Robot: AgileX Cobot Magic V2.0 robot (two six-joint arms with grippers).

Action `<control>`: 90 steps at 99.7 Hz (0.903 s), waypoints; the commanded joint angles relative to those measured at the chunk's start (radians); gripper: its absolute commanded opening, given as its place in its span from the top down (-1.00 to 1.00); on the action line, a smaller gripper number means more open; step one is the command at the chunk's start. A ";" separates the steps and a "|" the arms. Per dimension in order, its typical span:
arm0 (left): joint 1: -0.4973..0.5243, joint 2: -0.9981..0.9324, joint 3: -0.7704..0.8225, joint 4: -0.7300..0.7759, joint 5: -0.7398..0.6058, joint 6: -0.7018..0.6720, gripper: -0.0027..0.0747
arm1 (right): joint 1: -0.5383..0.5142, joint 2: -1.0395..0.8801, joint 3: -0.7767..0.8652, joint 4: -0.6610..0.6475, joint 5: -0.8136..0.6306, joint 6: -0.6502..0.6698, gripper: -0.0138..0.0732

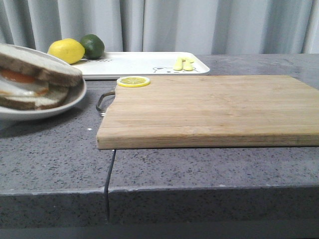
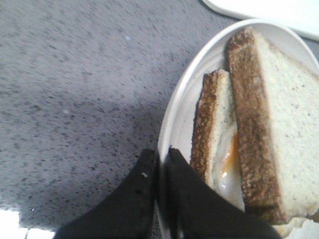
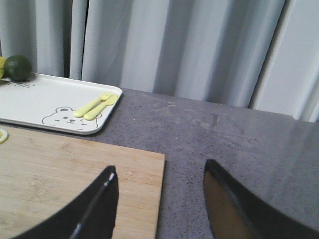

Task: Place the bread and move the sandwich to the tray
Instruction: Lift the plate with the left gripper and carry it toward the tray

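Left wrist view: your left gripper (image 2: 160, 167) has its fingers clamped on the rim of the white dish (image 2: 174, 114), one finger inside, one outside. Sandwich (image 2: 249, 129) sits in that dish, egg showing between the slices. Front view puts the dish at the far left, tilted, beside the cutting board (image 1: 209, 109). Tray (image 1: 144, 63) lies behind the board. Your right gripper (image 3: 159, 199) hangs with fingers apart, holding nothing.
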 commanded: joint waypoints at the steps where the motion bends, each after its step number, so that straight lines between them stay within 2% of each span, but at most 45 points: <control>1: 0.023 -0.042 -0.061 -0.085 -0.018 -0.002 0.98 | -0.008 0.005 -0.025 -0.008 -0.080 0.000 -0.25; 20: 0.036 -0.042 -0.107 -0.226 -0.010 0.027 0.98 | -0.008 0.005 -0.025 -0.008 -0.080 0.000 -0.25; 47: 0.036 -0.011 -0.145 -0.575 -0.066 0.166 0.98 | -0.008 0.005 -0.025 -0.008 -0.079 0.000 -0.25; 69: 0.036 0.116 -0.232 -0.666 -0.069 0.179 0.98 | -0.008 0.005 -0.025 -0.008 -0.079 0.000 -0.25; 90: -0.025 0.269 -0.387 -0.675 -0.064 0.179 0.98 | -0.008 0.005 -0.025 -0.008 -0.079 0.000 -0.25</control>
